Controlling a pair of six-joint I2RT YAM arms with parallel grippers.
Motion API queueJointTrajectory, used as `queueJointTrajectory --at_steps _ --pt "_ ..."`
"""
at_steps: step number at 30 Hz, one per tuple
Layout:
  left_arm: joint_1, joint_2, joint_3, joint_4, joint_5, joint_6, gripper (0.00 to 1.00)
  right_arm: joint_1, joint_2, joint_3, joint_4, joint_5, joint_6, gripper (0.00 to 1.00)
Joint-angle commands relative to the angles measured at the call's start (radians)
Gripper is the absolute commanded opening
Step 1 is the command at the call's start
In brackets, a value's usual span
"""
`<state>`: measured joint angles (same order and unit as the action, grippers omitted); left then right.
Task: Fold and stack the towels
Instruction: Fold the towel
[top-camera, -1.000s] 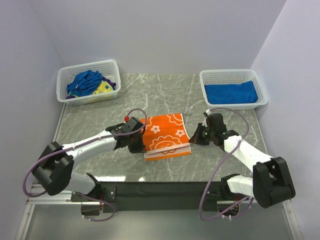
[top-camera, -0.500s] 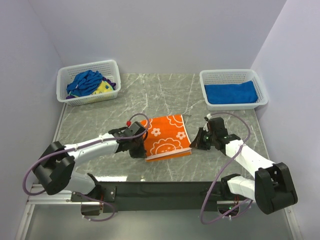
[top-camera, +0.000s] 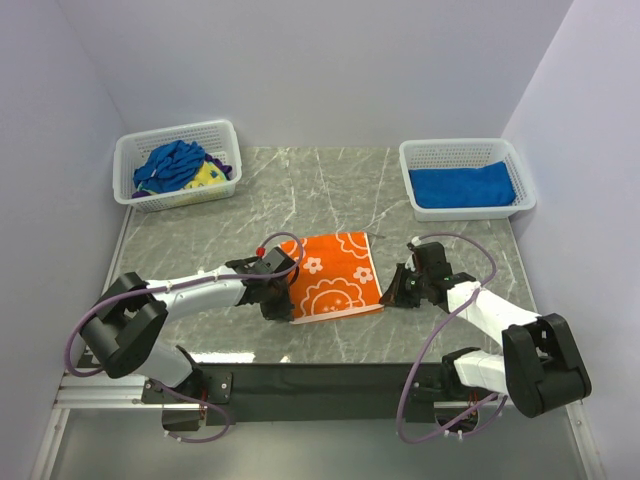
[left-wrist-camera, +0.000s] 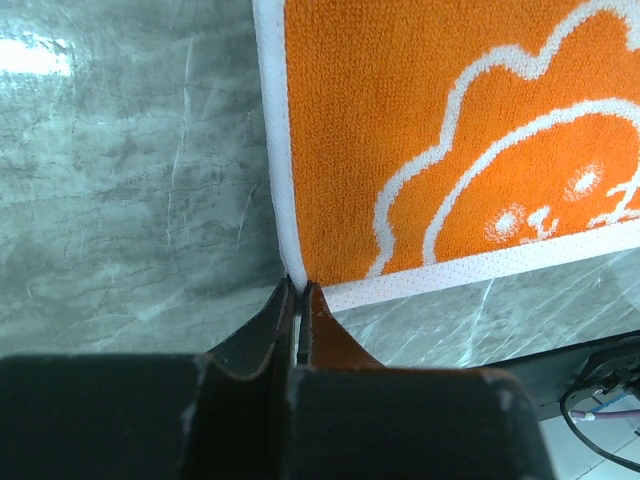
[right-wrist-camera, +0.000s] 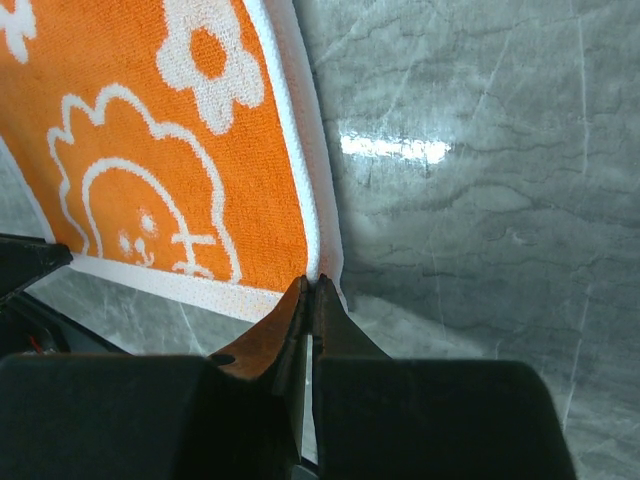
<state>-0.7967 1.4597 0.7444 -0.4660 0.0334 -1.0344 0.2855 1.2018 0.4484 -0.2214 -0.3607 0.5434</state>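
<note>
An orange towel (top-camera: 335, 275) with white flower outlines lies folded flat on the middle of the marble table (top-camera: 330, 190). My left gripper (top-camera: 285, 308) is shut on the white hem at the towel's near left corner. The left wrist view shows the towel (left-wrist-camera: 450, 120) just ahead of the gripper (left-wrist-camera: 297, 286). My right gripper (top-camera: 388, 298) is shut on the near right corner. In the right wrist view its tips (right-wrist-camera: 312, 283) pinch the white border of the towel (right-wrist-camera: 150, 180). A folded blue towel (top-camera: 462, 186) lies in the right basket. Crumpled blue (top-camera: 172, 163) and yellow (top-camera: 207, 176) towels fill the left basket.
A white mesh basket (top-camera: 175, 132) stands at the back left corner and another (top-camera: 460, 145) at the back right. Pale walls close in three sides. The dark near edge of the table (top-camera: 330, 372) runs just below the towel.
Both grippers have moved toward the near edge and lower, drawing the towel's top layer down until it lies flat over the bottom layer.
</note>
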Motion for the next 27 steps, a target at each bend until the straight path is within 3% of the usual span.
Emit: queueJointTrajectory --at_steps 1,6,10,14,20,21,24,27 --pt "-0.002 0.019 -0.02 -0.026 -0.029 0.016 0.01 -0.005 -0.021 0.0 0.01 0.019 0.0 0.01" --pt "-0.004 0.016 -0.025 -0.029 -0.03 0.013 0.01 -0.002 -0.013 -0.011 -0.002 0.022 -0.003 0.06" --pt "-0.003 -0.001 -0.027 -0.042 -0.029 0.01 0.01 0.001 -0.016 -0.03 -0.006 0.023 0.0 0.19" --pt "-0.002 -0.01 -0.025 -0.049 -0.03 0.008 0.08 0.004 -0.068 -0.027 -0.047 0.031 -0.006 0.25" --pt "-0.006 -0.044 -0.008 -0.071 -0.03 0.007 0.35 0.032 -0.184 0.024 -0.145 0.103 -0.002 0.34" --pt "-0.006 -0.053 -0.002 -0.08 -0.03 0.005 0.49 0.035 -0.202 0.044 -0.154 0.111 -0.002 0.34" --pt "-0.006 -0.1 0.036 -0.14 -0.092 0.004 0.7 0.047 -0.242 0.067 -0.147 0.098 0.007 0.35" --pt "-0.007 -0.154 0.091 -0.19 -0.13 0.0 0.74 0.05 -0.226 0.067 -0.093 0.043 0.023 0.34"
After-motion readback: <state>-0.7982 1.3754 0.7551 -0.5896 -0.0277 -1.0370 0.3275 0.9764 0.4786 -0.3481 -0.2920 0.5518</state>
